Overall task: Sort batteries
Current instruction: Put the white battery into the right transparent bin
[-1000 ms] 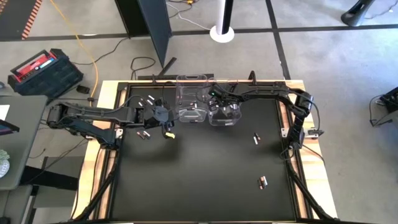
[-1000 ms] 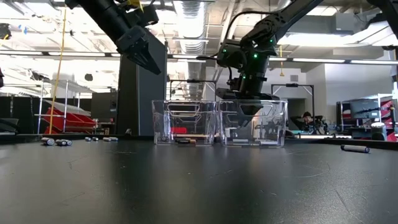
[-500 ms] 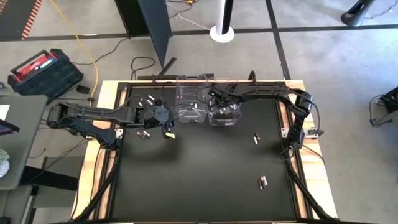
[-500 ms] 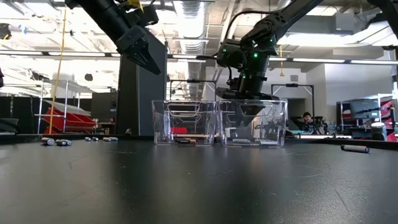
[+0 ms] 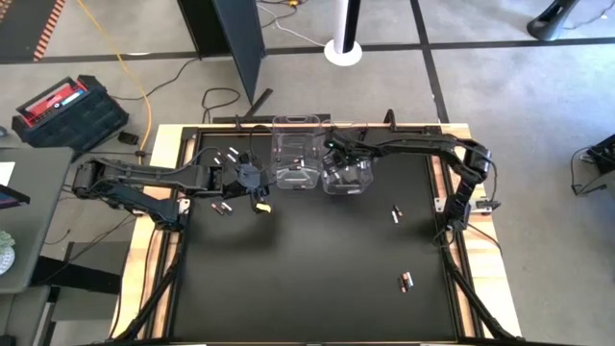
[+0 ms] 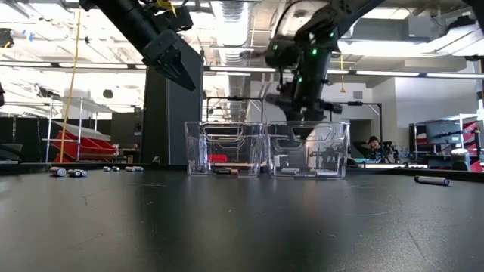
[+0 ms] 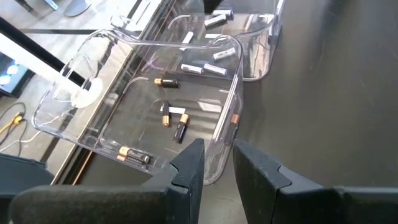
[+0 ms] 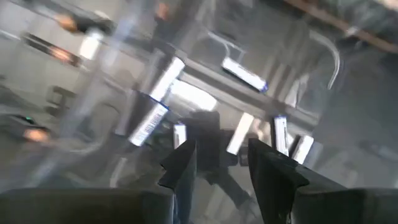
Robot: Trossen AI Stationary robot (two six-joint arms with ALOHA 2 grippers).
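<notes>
Since a second ago, right gripper (image 6: pixel 304 130) raised slightly over right bin (image 5: pixel 348 175), fingers parted, empty. Left gripper (image 6: pixel 184 77) hovering beside left bin (image 5: pixel 296 163), fingers narrowly apart, nothing held. Batteries (image 7: pixel 180 129) inside both bins; loose batteries (image 5: pixel 405 280) scattered on table (image 5: pixel 307 279).

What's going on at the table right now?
Battery sorting is under way. The right gripper is over the right clear bin, its fingers apart with nothing between them; white batteries lie in the bin below. The left gripper hangs beside the left clear bin, which holds dark copper-tipped batteries; nothing sits between its fingers. Loose batteries lie on the black table.
</notes>
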